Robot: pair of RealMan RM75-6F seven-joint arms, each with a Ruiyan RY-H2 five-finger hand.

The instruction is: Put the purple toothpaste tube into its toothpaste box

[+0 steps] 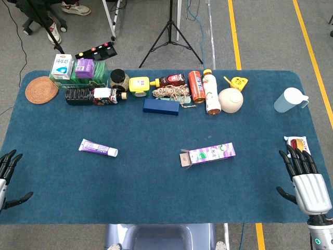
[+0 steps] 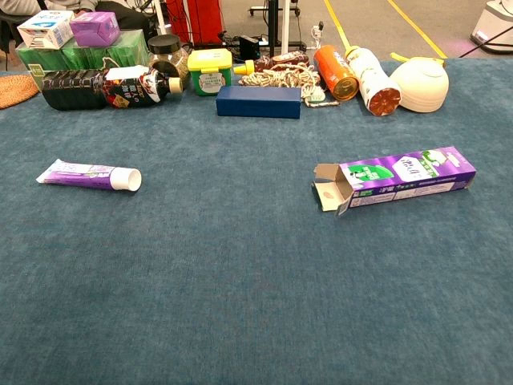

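The purple toothpaste tube (image 1: pixel 98 148) lies flat on the blue counter (image 1: pixel 156 192), on the left half, with its white cap turned toward the middle. The toothpaste box (image 1: pixel 208 154) lies on its side to the right of the centre, well apart from the tube. Its flaps at the left end are open (the chest view shows the pale inside of the box), and this open end faces the tube.

The left hand (image 1: pixel 9 174) is at the left edge of the counter, low in the head view. Its dark fingers are spread and it holds nothing. The right hand (image 1: pixel 304 179) is at the right edge, also with the fingers apart and pointing away from the robot, and it touches nothing. Both hands are far from the tube and from the box.

Along the far side of the counter there is a row of other things: a round woven mat (image 1: pixel 41 89), a dark bottle (image 1: pixel 96 96) lying on its side, a dark blue box (image 1: pixel 161 106), a white bowl (image 1: pixel 230 100) and a pale blue jug (image 1: pixel 289 99) near the right corner. A small snack packet (image 1: pixel 297 142) lies just beyond the right hand.
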